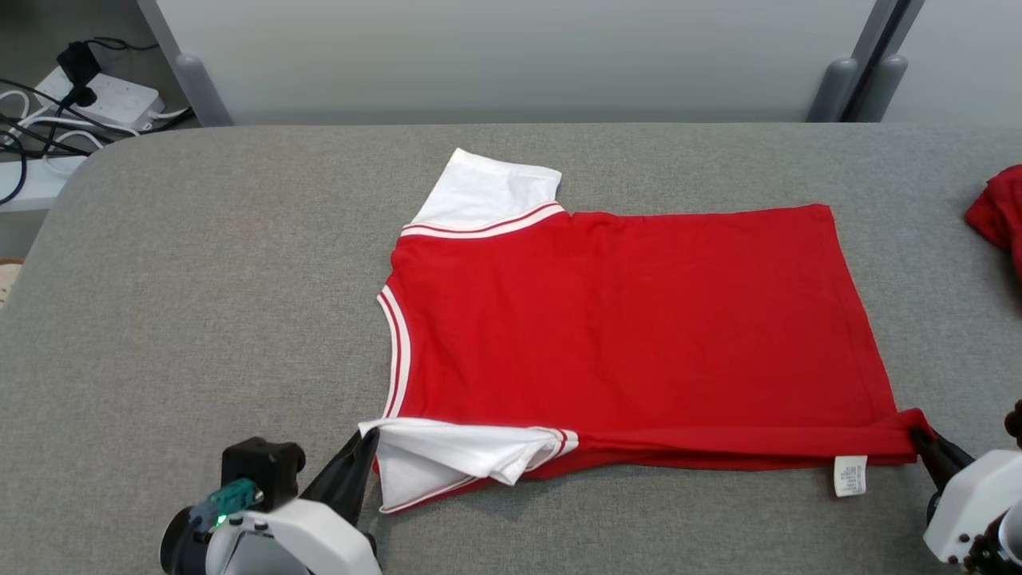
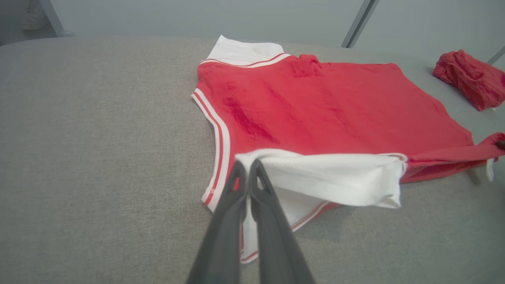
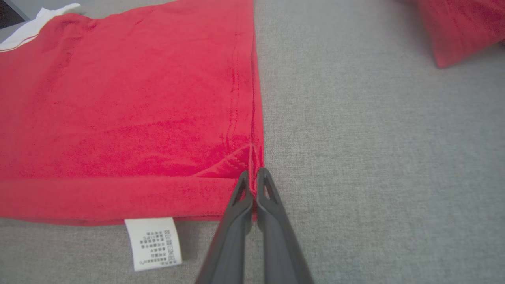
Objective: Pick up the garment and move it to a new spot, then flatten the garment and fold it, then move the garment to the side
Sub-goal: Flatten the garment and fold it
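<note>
The garment (image 1: 631, 319) is a red T-shirt with white sleeves and red-and-white striped trim, spread on the grey table with its neck to the left. Its near edge is lifted and rolled over a little. My left gripper (image 1: 369, 438) is shut on the near white sleeve (image 2: 327, 177), pinching its corner, as the left wrist view (image 2: 248, 163) shows. My right gripper (image 1: 918, 435) is shut on the near hem corner of the garment (image 3: 118, 118), its fingertips (image 3: 252, 173) clamping the red seam. A white care label (image 3: 154, 242) hangs from the near edge.
A second crumpled red cloth (image 1: 998, 212) lies at the table's right edge, also in the left wrist view (image 2: 469, 77). The grey table (image 1: 200, 303) has bare room left of the garment. Behind the table's far left corner, a power strip and cables (image 1: 88, 100) sit on the floor.
</note>
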Robot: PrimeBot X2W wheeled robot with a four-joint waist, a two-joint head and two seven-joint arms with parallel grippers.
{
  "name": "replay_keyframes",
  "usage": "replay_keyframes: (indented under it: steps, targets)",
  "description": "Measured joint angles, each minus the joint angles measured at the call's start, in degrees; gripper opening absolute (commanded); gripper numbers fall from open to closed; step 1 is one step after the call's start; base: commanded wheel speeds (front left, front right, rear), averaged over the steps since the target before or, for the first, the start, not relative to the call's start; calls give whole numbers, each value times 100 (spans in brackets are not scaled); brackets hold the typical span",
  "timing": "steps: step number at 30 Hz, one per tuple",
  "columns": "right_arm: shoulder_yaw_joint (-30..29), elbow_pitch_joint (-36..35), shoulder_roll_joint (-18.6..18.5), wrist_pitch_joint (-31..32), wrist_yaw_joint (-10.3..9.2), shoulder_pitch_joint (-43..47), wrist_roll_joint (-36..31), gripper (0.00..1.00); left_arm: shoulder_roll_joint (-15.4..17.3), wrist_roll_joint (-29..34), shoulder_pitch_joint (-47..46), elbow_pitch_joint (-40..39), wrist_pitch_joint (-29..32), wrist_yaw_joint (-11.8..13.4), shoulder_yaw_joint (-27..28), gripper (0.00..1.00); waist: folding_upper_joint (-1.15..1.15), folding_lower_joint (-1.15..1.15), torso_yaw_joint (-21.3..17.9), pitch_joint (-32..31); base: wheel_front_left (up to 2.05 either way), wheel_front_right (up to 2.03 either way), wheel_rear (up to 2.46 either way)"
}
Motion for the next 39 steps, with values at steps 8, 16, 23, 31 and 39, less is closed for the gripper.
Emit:
replay_keyframes:
  steps: [8,16,23,31,39]
  targets:
    - [417,886,-46,-162,1,-932,-77,0,-190,-33,-903,949,-248,-219,-96,0,0,0,66,245,0,0,0]
    - [883,1664,-74,-532,1,-1817,-127,0,-188,207,-1647,1697,-658,-389,-185,0,0,0,46,478,0,0,0]
    - [1234,2302,9,-932,1,-2351,-136,0,-196,425,-2176,2427,-977,-504,-342,0,0,0,49,633,0,0,0]
    - [1573,2916,56,-1317,1,-2820,-135,0,-364,531,-2750,3357,-1245,-694,-538,0,0,0,55,771,0,0,0]
    - [1745,3366,169,-1831,1,-3124,-112,100,-549,565,-3129,4047,-1533,-736,-577,100,0,0,17,809,0,0,0]
